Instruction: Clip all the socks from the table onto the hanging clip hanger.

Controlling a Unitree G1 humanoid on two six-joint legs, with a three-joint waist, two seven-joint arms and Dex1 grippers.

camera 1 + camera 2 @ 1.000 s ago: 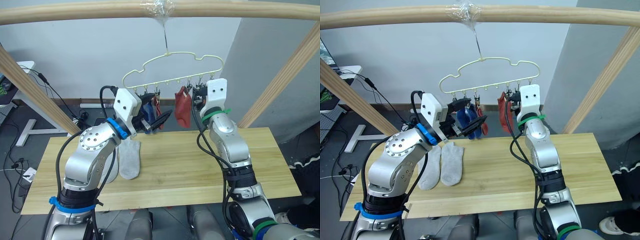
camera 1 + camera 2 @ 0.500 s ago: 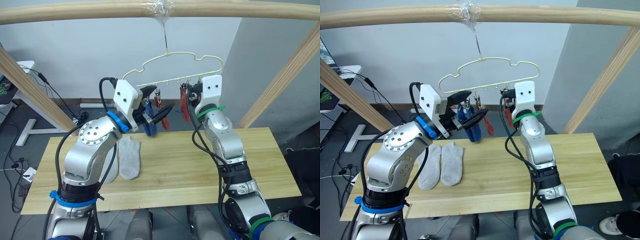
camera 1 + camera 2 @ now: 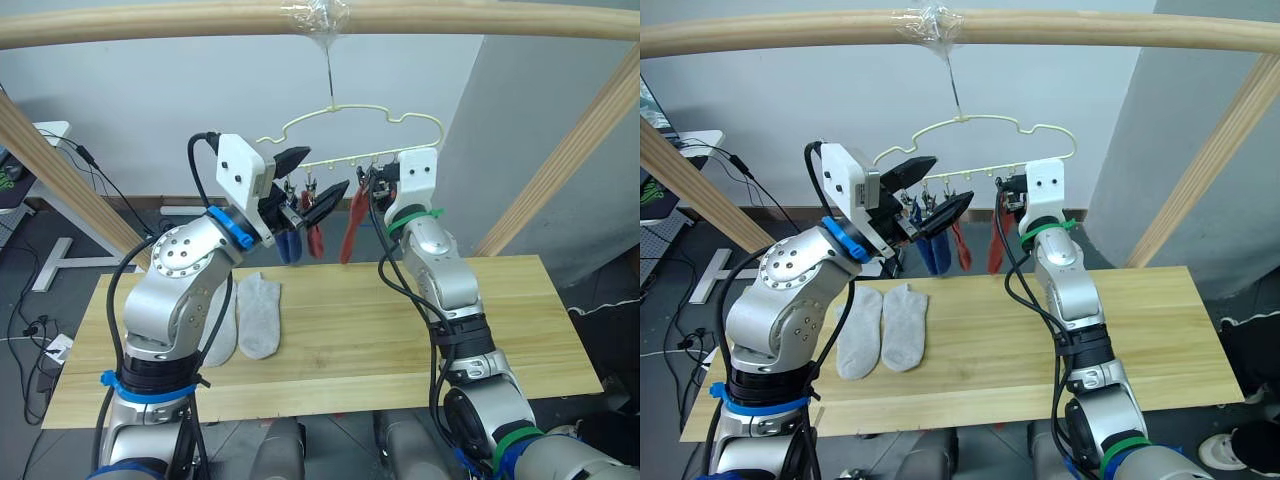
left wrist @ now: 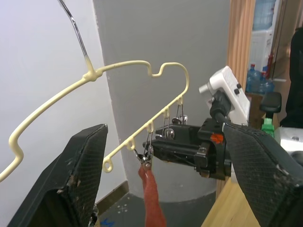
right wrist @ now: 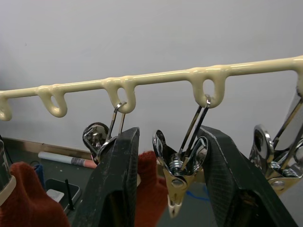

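The pale-yellow clip hanger [image 4: 91, 74] hangs by its hook from the wooden bar above the table [image 3: 500, 330]. Two blue socks [image 3: 288, 245] and a rust-red sock [image 3: 315, 238] hang from its left clips. Another red sock [image 3: 348, 232] hangs slim from a clip beside my right gripper [image 3: 366, 183]. In the right wrist view that gripper [image 5: 170, 132] is open, its fingers either side of an empty metal clip [image 5: 177, 175]. My left gripper [image 3: 328, 168] is wide open and empty, just in front of the clip row. Two light grey socks [image 3: 905, 325] [image 3: 858, 335] lie side by side on the table's left part.
A thick round wooden bar [image 3: 150, 25] spans the top, with slanted wooden posts at the left [image 3: 60, 170] and right [image 3: 575, 150]. Behind are a grey wall, a white desk leg and floor cables at the left. The table's right half is bare wood.
My left gripper has risen to the clip row. The red sock by the right gripper has swung left and now hangs narrow from a clip. The hanger has tilted slightly.
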